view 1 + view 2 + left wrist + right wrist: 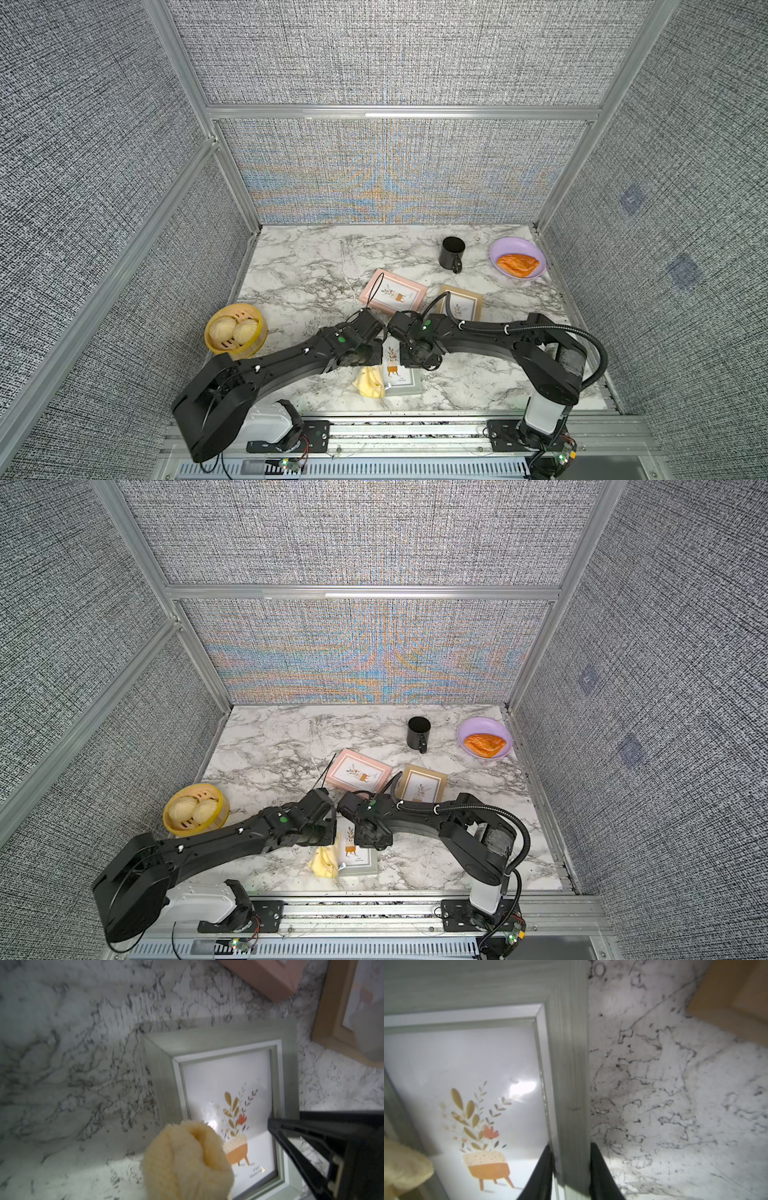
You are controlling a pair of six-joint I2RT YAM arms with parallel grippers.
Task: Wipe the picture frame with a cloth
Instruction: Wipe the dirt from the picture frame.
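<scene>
Left wrist view: cloth (187, 1159) bunched in the left tool, jaws pressed together on it, hanging at the grey frame's (288, 1076) edge, partly over the glass.
Cloth position: near desk edge, beside and partly over the grey frame's left side in both top views (369, 382).
Grey frame: flat on the desk (316, 266), plant print facing up, under both wrists.
Right tool (572, 1169): jaws pinching the grey frame's right border, one inside on the glass side, one outside; likely steadying it so wiping does not push it away.
Left tool (371, 362): mostly hidden by its wrist from above.
Step, as judged: wiping under way or about to start.
Other frames: pink (392, 296) and tan (462, 306), further back, untouched.
Farther out: mug (452, 253), plate (498, 245), steamer (257, 332).
</scene>
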